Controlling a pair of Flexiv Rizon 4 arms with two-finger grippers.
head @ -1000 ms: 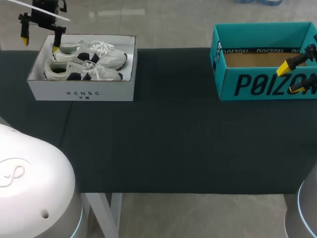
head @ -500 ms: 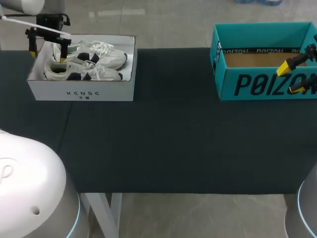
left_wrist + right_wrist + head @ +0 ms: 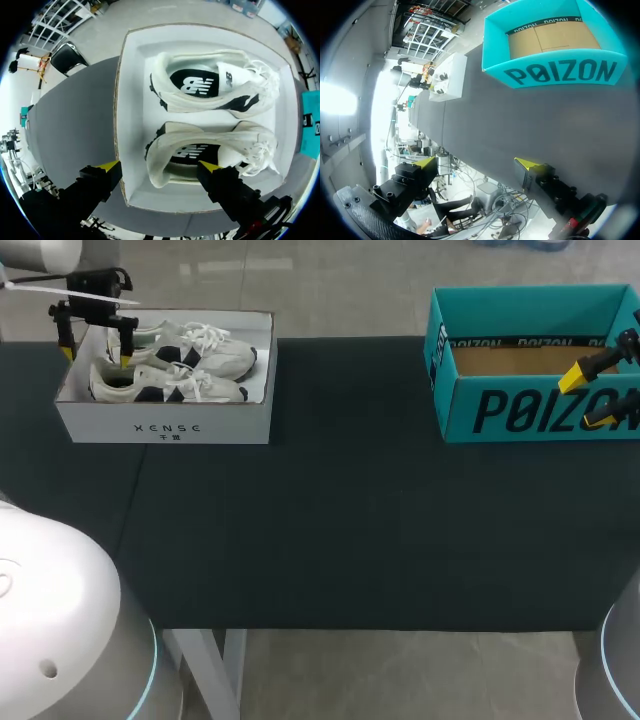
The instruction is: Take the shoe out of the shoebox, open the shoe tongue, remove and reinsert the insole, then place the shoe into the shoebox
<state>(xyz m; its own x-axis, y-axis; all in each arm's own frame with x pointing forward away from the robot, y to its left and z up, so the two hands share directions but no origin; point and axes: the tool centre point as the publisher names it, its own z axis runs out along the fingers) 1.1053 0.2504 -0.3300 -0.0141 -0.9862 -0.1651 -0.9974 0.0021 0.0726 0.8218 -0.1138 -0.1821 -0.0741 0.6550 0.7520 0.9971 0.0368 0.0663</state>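
Observation:
A white shoebox (image 3: pixel 165 425) stands at the table's far left with two white-and-black shoes in it, toes pointing right: a back shoe (image 3: pixel 190 345) and a front shoe (image 3: pixel 170 388). My left gripper (image 3: pixel 96 355) hangs open above the box's heel end. In the left wrist view this gripper (image 3: pixel 159 166) straddles the box's short wall (image 3: pixel 131 100): one finger is outside it, the other over the heel of the closer shoe (image 3: pixel 215 150), beyond which lies the second shoe (image 3: pixel 210 85). My right gripper (image 3: pixel 588 398) is open in front of the teal box and holds nothing.
A teal shoebox (image 3: pixel 530 410) stands open at the far right, showing only its bare cardboard bottom. In the right wrist view it (image 3: pixel 560 72) lies ahead of the right gripper (image 3: pixel 476 162), with the dark table mat (image 3: pixel 340 510) stretching between the two boxes.
My left gripper has come down and a little to the right, from behind the white box's back left corner to just over its heel end. The right arm has stayed still.

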